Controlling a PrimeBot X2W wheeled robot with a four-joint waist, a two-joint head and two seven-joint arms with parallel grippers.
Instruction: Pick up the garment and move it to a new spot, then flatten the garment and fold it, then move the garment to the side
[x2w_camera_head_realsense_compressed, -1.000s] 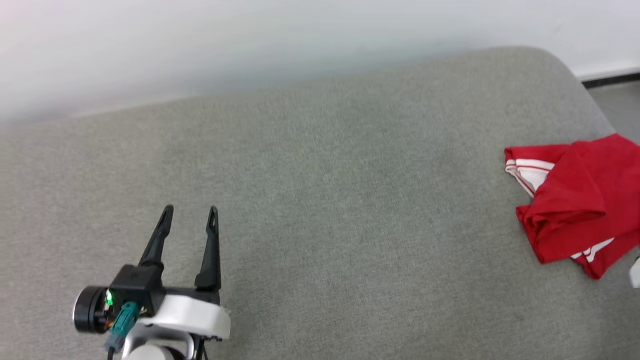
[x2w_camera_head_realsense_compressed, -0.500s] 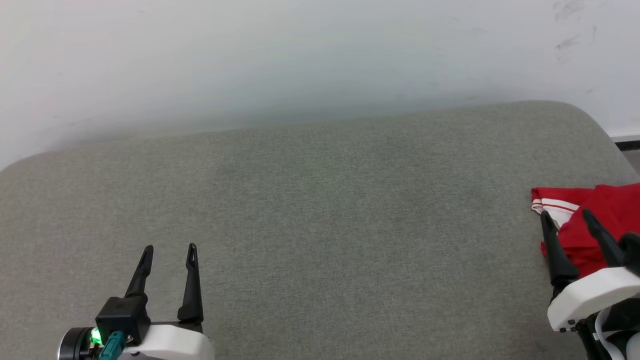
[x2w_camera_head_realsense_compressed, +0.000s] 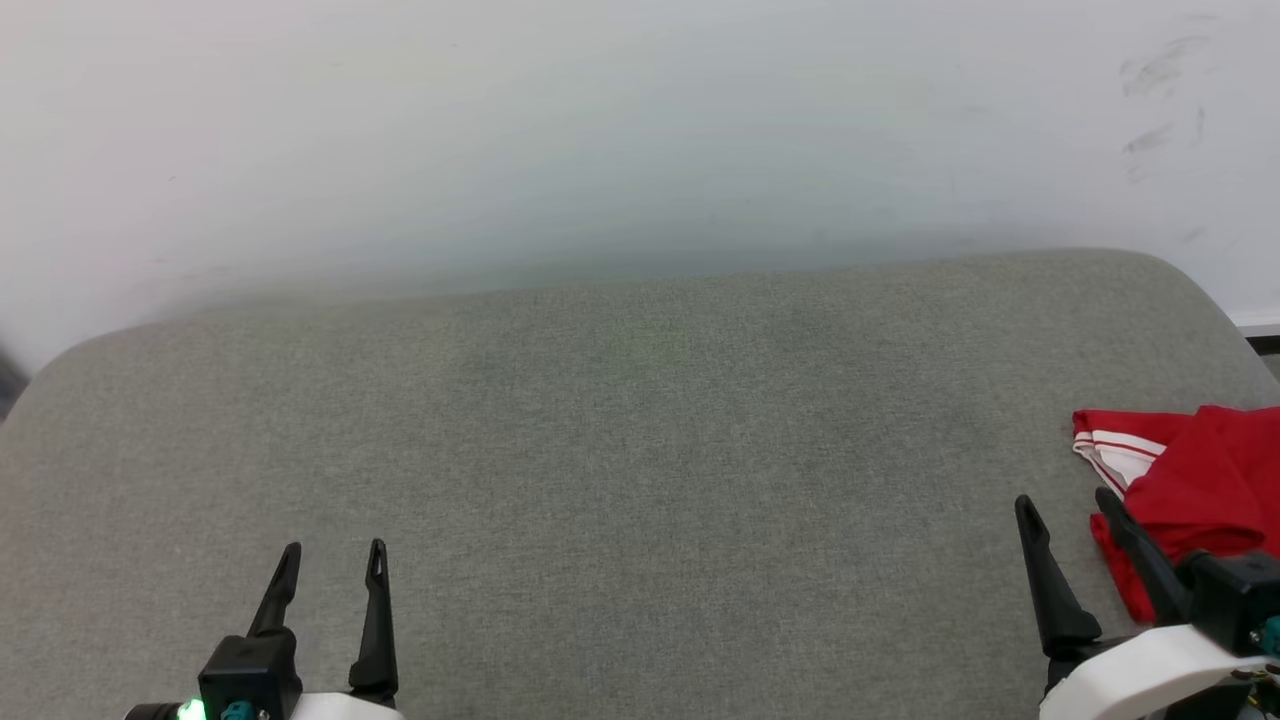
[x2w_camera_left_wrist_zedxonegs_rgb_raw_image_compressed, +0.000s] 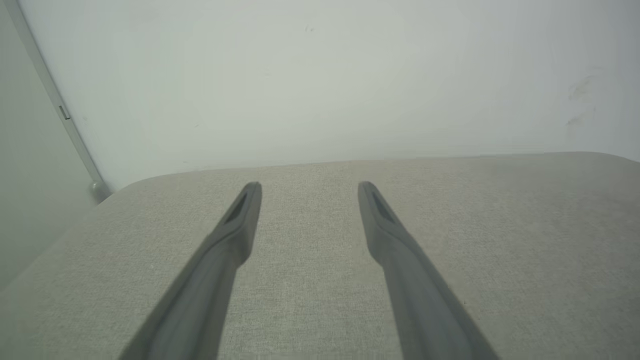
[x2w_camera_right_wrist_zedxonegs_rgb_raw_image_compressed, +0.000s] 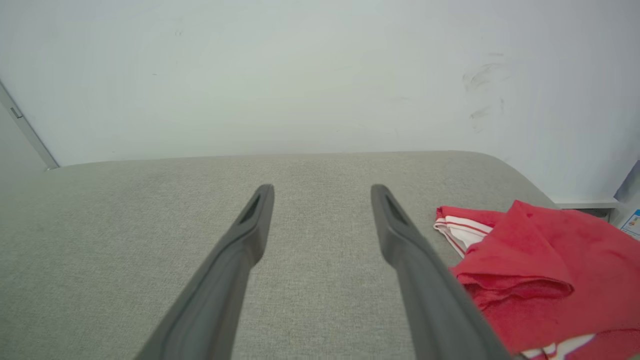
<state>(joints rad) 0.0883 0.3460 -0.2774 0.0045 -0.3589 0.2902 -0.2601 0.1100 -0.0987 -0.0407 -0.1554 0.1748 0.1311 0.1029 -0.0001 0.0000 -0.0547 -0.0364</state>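
Observation:
The garment, a red jersey with a white red-striped sleeve end, lies bunched at the right end of the grey cushioned surface. In the right wrist view the garment sits just right of my right finger. My right gripper stands open at the lower right, well above the table, its right finger only overlapping the garment's left edge in the head view, nothing between the fingers. At the lower left, far from the garment, my left gripper is open and empty over bare cushion; the left wrist view shows the left gripper the same way.
A white wall rises right behind the cushion's far edge. The cushion's rounded corners fall away at far left and far right. A dark floor strip shows past the right corner.
The head camera has tilted up and turned, so more wall shows and the cushion sits lower. My right gripper has come into view beside the garment, then drawn back a little; both stayed open.

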